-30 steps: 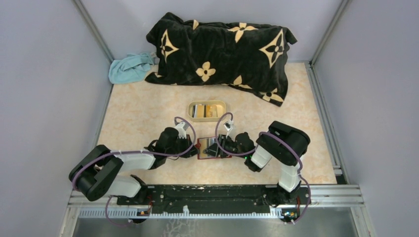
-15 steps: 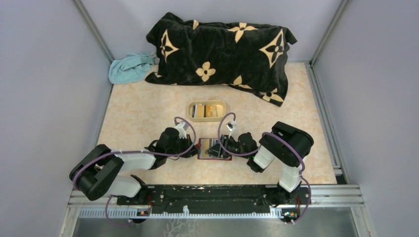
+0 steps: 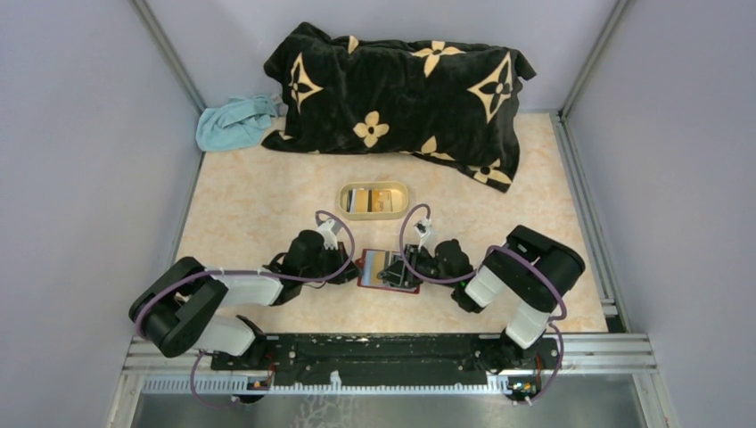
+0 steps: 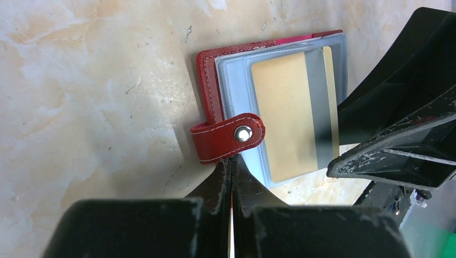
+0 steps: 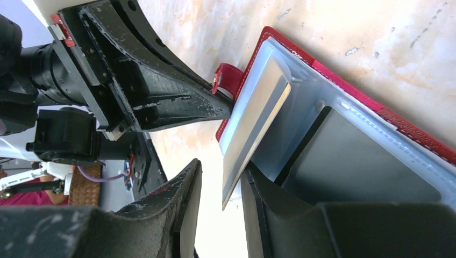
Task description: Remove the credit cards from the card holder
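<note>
Holder (image 3: 385, 270): open.
Left jaws: shut, at tab (image 4: 228, 137), 9 o'clock.
Right jaws: narrow, astride protruding card (image 5: 254, 131), 3 o'clock.
Change: right jaws withdrawn toward 3 o'clock.

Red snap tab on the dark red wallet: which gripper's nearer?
Left. The left gripper sits right at the red snap tab; the right gripper straddles a gold card near the wallet's middle.

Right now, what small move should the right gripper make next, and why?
Probably close the right gripper on the gold card: its raised edge stands between the open fingers, touching only one. The left gripper clamps the card holder by its tab, so pulling afterwards should free the card.
</note>
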Available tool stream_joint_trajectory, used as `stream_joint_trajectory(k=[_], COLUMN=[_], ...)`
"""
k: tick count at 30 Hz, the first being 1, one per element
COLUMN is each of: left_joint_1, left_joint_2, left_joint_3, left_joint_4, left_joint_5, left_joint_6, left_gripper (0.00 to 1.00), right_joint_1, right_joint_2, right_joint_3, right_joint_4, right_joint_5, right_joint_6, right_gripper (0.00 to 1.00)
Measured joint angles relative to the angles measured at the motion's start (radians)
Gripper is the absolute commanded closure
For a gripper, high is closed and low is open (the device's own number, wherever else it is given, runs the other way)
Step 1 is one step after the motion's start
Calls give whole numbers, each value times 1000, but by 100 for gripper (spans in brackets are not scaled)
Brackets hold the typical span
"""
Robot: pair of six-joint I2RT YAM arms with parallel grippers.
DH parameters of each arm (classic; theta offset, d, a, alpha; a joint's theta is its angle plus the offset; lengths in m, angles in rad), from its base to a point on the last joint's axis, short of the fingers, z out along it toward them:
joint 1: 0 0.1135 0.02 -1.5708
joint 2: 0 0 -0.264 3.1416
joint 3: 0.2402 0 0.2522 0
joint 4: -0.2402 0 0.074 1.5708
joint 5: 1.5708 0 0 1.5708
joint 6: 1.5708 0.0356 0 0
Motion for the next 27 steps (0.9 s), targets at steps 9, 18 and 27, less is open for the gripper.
stream_joint_trajectory(k=[9, 18, 27], left_joint_1=[0, 0, 0], left_joint_2=[6, 9, 14], left_joint_3=[2, 2, 2], left_joint_4=[7, 13, 19], left_joint_5=[3, 6, 6], left_joint_6=[-2, -3, -5], left_gripper=[100, 100, 100], right_joint_1=[-21, -32, -32], right_joint_2=[-52, -85, -85], right_joint_3=[-33, -51, -51], right_joint_4=[-40, -68, -91], right_joint_5=[5, 16, 23], right_joint_6=[-20, -36, -40], right_gripper=[67, 83, 100])
